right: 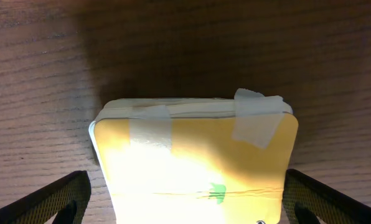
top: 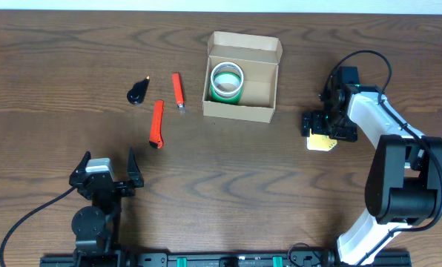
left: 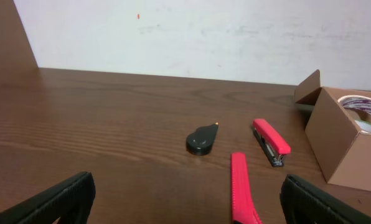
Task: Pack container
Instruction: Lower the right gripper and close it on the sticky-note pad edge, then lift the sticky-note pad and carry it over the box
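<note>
The container [top: 241, 111] is an open tan cardboard box at the table's middle back, also seen at the right edge as the container [left: 347, 146]. A roll of tape [top: 227, 81] lies inside it. My right gripper [top: 326, 133] hangs to the right of the box, open, its fingers straddling a yellow pad [top: 321, 143] that lies flat on the table. In the right wrist view the yellow pad [right: 198, 155], patched with bits of tape, fills the space between the fingers [right: 51, 200]. My left gripper [top: 107, 165] stands open and empty near the front left.
Left of the box lie a red stapler [top: 178, 90], a red box cutter [top: 156, 123] and a small black teardrop-shaped object [top: 138, 92]. From the left wrist the cutter [left: 241, 186] lies just ahead, with the stapler [left: 271, 142] and black object [left: 202, 140] beyond.
</note>
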Action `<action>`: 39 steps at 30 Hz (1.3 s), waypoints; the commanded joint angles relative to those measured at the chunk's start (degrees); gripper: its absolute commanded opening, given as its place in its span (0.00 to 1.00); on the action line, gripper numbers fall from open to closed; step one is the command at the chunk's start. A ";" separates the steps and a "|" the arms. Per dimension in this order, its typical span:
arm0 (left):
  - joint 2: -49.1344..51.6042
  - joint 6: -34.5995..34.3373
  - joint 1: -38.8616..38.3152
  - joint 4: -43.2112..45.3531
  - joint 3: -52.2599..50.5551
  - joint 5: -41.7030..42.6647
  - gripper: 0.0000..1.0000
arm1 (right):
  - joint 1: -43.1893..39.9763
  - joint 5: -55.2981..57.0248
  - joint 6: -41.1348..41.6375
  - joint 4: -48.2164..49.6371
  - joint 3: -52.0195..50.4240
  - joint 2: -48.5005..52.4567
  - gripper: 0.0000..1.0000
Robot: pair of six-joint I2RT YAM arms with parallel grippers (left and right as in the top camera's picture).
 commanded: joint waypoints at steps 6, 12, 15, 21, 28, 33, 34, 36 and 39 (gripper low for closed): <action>-0.48 0.37 -0.15 -2.60 -0.98 -0.79 0.96 | 0.52 2.97 -0.57 1.16 -0.72 -0.13 0.99; -0.48 0.37 -0.15 -2.60 -0.98 -0.79 0.96 | 0.52 3.54 -0.57 2.93 -2.93 -0.13 0.92; -0.48 0.37 -0.15 -2.60 -0.98 -0.79 0.96 | 0.52 3.54 -0.28 4.50 -4.85 -0.13 0.91; -0.48 0.37 -0.15 -2.60 -0.98 -0.79 0.96 | 0.52 3.50 0.35 5.79 -7.02 -0.13 0.90; -0.48 0.37 -0.15 -2.60 -0.98 -0.79 0.96 | 0.52 1.77 0.35 6.43 -6.99 -0.13 0.64; -0.48 0.37 -0.15 -2.60 -0.98 -0.79 0.96 | 0.52 1.27 1.38 6.38 -6.71 -0.15 0.57; -0.48 0.37 -0.15 -2.60 -0.98 -0.79 0.96 | 0.52 0.70 1.38 6.34 -6.49 -0.15 0.57; -0.48 0.37 -0.15 -2.60 -0.98 -0.79 0.96 | 0.52 0.07 1.40 5.97 -5.86 -0.15 0.56; -0.48 0.37 -0.15 -2.60 -0.98 -0.79 0.96 | 0.52 0.07 1.38 4.59 -4.31 -0.15 0.55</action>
